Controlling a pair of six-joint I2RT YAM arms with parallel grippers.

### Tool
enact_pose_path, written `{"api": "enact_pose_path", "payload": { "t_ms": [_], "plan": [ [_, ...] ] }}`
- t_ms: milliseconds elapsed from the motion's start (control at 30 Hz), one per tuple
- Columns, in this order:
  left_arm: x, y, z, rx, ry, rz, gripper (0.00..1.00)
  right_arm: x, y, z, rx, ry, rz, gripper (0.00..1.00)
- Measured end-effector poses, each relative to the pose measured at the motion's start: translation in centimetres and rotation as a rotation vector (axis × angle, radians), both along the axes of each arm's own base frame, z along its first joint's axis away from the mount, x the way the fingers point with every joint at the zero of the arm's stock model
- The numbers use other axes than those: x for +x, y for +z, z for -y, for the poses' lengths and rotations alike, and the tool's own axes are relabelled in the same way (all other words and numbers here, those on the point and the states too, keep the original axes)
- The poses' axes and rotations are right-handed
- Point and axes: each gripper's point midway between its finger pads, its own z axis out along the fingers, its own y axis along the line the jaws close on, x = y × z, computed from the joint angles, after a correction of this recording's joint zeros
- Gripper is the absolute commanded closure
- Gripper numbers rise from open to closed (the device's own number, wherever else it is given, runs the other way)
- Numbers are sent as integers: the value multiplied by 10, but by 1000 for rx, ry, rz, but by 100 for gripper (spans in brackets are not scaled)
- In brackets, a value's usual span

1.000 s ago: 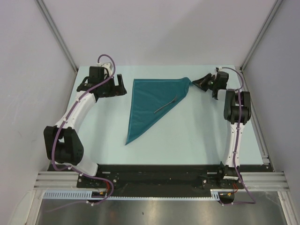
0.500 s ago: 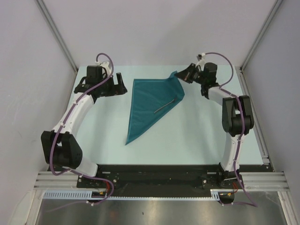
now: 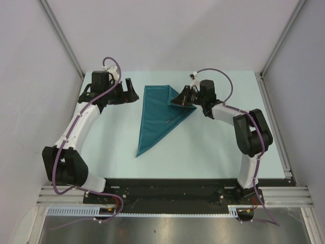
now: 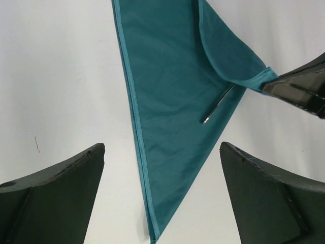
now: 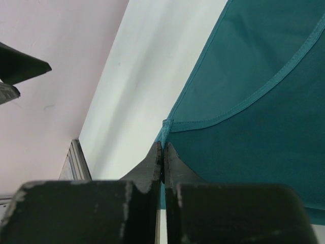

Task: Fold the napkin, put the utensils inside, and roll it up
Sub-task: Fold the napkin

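Note:
The dark teal napkin (image 3: 155, 114) lies folded into a triangle on the table, its long point toward the near side. A thin metal utensil (image 3: 170, 120) lies on it, partly under the folded-over flap; its handle shows in the left wrist view (image 4: 216, 105). My right gripper (image 3: 181, 97) is shut on the napkin's right corner (image 5: 167, 127) and holds it lifted over the cloth. My left gripper (image 3: 129, 91) is open and empty, just left of the napkin's top left corner (image 4: 152, 236).
Grey walls and metal rails close the table (image 3: 213, 147) at the back and sides. The right rail (image 3: 277, 127) runs along the right edge. The arm bases stand at the near edge.
My right gripper has carried the napkin's right corner leftward over the cloth, covering part of the utensil. The left gripper has barely moved.

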Motion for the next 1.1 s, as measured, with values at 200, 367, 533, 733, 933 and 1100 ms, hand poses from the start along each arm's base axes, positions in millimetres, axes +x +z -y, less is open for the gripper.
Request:
{"api": "enact_pose_path", "payload": {
  "t_ms": [200, 367, 533, 733, 933, 1100],
  "plan": [
    [-2, 2, 3, -12, -13, 2, 0, -18, -11, -16, -21, 30, -15, 100],
    [-3, 0, 3, -15, -15, -3, 0, -28, -22, -21, -40, 43, -37, 100],
    [-3, 1, 4, -17, -17, -4, 0, -32, -28, -23, -54, 45, -44, 95],
    [-3, 1, 4, -19, -19, -4, 0, -47, -41, -29, -95, 84, -60, 34],
    [-3, 0, 3, -16, -16, -4, 0, -90, -48, -48, -256, 227, 50, 33],
    [-2, 0, 1, -10, -8, -3, 0, -145, -33, -88, -425, 348, 308, 33]
  ]
}}
